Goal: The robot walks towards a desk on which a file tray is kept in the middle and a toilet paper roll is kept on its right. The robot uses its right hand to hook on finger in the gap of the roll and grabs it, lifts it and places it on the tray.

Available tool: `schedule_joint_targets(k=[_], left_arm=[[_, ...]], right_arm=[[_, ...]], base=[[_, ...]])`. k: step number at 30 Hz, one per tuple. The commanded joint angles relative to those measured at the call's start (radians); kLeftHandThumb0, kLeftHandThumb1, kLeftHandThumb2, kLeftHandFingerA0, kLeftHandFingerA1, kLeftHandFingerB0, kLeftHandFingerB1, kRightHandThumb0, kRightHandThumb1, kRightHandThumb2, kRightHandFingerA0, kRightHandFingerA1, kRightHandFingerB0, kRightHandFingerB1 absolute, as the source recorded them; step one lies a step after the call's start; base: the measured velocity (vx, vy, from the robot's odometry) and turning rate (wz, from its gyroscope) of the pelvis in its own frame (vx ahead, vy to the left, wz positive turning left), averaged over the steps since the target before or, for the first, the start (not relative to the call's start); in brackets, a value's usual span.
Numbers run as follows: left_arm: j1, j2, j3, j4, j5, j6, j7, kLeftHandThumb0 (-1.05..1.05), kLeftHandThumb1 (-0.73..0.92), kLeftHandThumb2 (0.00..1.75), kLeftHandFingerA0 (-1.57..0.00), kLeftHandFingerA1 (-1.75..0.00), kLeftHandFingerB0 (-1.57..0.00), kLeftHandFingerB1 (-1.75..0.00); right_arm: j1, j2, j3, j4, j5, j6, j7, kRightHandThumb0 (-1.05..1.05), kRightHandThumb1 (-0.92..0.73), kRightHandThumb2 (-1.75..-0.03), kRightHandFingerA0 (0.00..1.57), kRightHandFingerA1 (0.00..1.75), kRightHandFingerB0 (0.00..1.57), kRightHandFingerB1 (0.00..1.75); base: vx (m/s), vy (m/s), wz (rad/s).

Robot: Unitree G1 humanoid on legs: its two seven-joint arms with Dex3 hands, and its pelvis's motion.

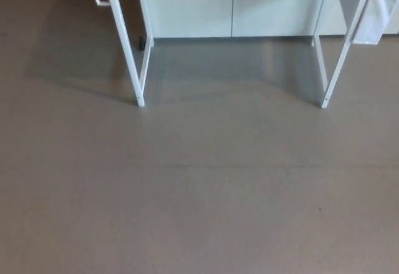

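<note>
1. Step in hand: the approach walk. The head view shows mostly bare grey-brown floor [199, 199] filling the lower two thirds of the frame.
2. Desk: only its white legs show. The left leg pair [132, 49] stands in the upper left, its foot touching the floor; the right leg pair [333, 55] stands in the upper right. The tabletop itself lies above the top edge of the frame and is not visible.
3. Behind the legs, along the top centre, white cabinet fronts [193, 9] with small dark handles. A pale cloth or sheet [374, 12] hangs at the far upper right, beside the right leg pair.
4. Task things: the file tray and the toilet paper roll are both out of frame. By the task sentence they sit on the tabletop, tray in the middle and roll to its right; nothing here confirms that.
5. Robot hand: neither the left nor the right one shows, so whether the fingers are spread or pressed together cannot be told.
6. Progress, judged: early. No reach, hook or lift has begun.
7. Next move calls for: closing the remaining floor toward the gap between the leg pairs, stopping short of them, and getting the tabletop into view so the roll's hole can be located before the right robot hand goes out.
</note>
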Motion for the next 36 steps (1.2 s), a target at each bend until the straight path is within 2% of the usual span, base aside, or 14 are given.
schedule_joint_targets(k=[1,4,5,8,10,13,14,16,18,20,21,28,29,36], left_arm=[[-0.012,0.019,0.002,0.008,0.004,0.013,0.019,-0.89,0.68,1.13,-0.18,-0.72,-0.16,-0.65],[-0.027,0.021,-0.006,0.058,0.017,-0.028,0.03,-0.84,0.68,1.16,-0.18,-0.71,-0.04,-0.59],[-0.03,0.021,-0.004,0.064,0.014,-0.027,0.032,-0.87,0.9,0.66,-0.15,-0.87,-0.1,-0.68],[-0.033,0.023,-0.004,0.072,0.01,-0.029,0.025,-0.86,0.7,1.16,-0.18,-0.73,-0.08,-0.62],[-0.036,0.023,-0.001,0.082,0.006,-0.041,0.018,-0.86,0.92,0.63,-0.13,-0.86,-0.08,-0.69],[-0.023,0.021,0.001,0.06,0.002,-0.03,0.018,-0.88,0.91,0.66,-0.14,-0.86,-0.11,-0.68],[-0.02,0.022,-0.01,0.05,0.013,-0.025,0.021,-0.83,0.69,1.18,-0.2,-0.72,-0.05,-0.6],[-0.011,0.02,-0.013,0.043,0.013,-0.029,0.016,-0.87,0.92,0.69,-0.14,-0.81,-0.11,-0.67],[-0.006,0.017,-0.008,0.037,0.005,-0.028,0.016,-0.91,0.71,1.15,-0.21,-0.73,-0.11,-0.64],[-0.006,0.016,-0.001,0.049,0.0,-0.046,0.012,-0.87,0.92,0.7,-0.12,-0.81,-0.05,-0.65],[-0.008,0.015,0.01,0.055,-0.012,-0.042,0.007,-0.94,0.7,1.15,-0.19,-0.74,-0.06,-0.6],[0.0,0.006,0.047,0.025,-0.036,-0.006,-0.003,-0.93,0.69,1.12,-0.13,-0.71,-0.07,-0.59],[0.002,0.012,0.024,0.019,-0.009,-0.014,0.003,-0.87,0.92,0.68,-0.11,-0.83,-0.04,-0.66],[0.015,0.007,0.025,-0.02,-0.016,0.014,0.009,-0.87,0.7,1.17,-0.18,-0.72,-0.03,-0.59]], right_arm=[[0.008,-0.003,0.009,-0.013,-0.011,0.011,-0.008,-0.81,-0.57,-0.91,0.07,0.22,0.06,0.2],[-0.002,0.005,-0.004,-0.011,0.004,0.045,-0.007,-0.84,-0.55,-0.87,0.07,0.13,0.08,0.2],[0.0,0.005,0.003,-0.017,-0.007,0.049,-0.021,-0.83,-0.56,-0.9,0.09,0.27,0.08,0.26],[0.01,0.006,0.013,-0.026,-0.024,0.031,-0.051,-0.74,-0.52,-0.91,0.04,0.39,0.03,0.31],[0.005,0.001,0.033,-0.023,-0.045,0.043,-0.055,-0.81,-0.56,-0.93,0.09,0.39,0.0,0.27],[0.0,-0.002,0.013,0.009,-0.015,0.003,-0.007,-0.86,-0.58,-0.93,0.08,0.22,0.08,0.19],[0.01,-0.001,0.001,-0.001,-0.004,-0.007,0.0,-0.88,-0.59,-0.91,0.08,0.13,0.1,0.16],[0.009,-0.007,0.004,0.001,-0.008,-0.009,0.01,-0.9,-0.6,-0.93,0.09,0.13,0.09,0.15],[0.017,-0.01,0.012,-0.007,-0.026,-0.019,-0.009,-0.88,-0.59,-0.94,0.1,0.26,0.09,0.21],[0.029,-0.009,0.027,-0.044,-0.053,0.011,-0.053,-0.81,-0.57,-0.91,0.11,0.43,0.04,0.33],[0.033,-0.005,0.015,-0.059,-0.036,0.03,-0.041,-0.78,-0.55,-0.92,0.03,0.42,0.01,0.27],[0.038,0.0,0.014,-0.068,-0.044,0.028,-0.047,-0.84,-0.59,-0.92,0.08,0.22,0.08,0.24],[0.0,0.006,0.006,-0.021,-0.027,0.052,-0.033,-0.87,-0.58,-0.91,0.09,0.15,0.09,0.22],[0.009,0.012,-0.026,-0.006,0.008,0.003,-0.012,-0.73,-0.53,-0.91,0.0,0.19,0.1,0.27]], base=[[0.45,0.114,-0.25],[0.57,0.12,-0.48],[0.55,0.156,-0.61],[0.54,0.151,-0.11],[0.45,0.089,0.04],[0.37,-0.018,0.11],[0.44,-0.098,0.16],[0.46,-0.158,0.22],[0.59,-0.272,0.12],[0.55,-0.27,0.84],[0.4,-0.16,0.4],[0.4,-0.051,-0.01],[0.43,0.051,-0.24],[0.59,0.074,-0.39]])
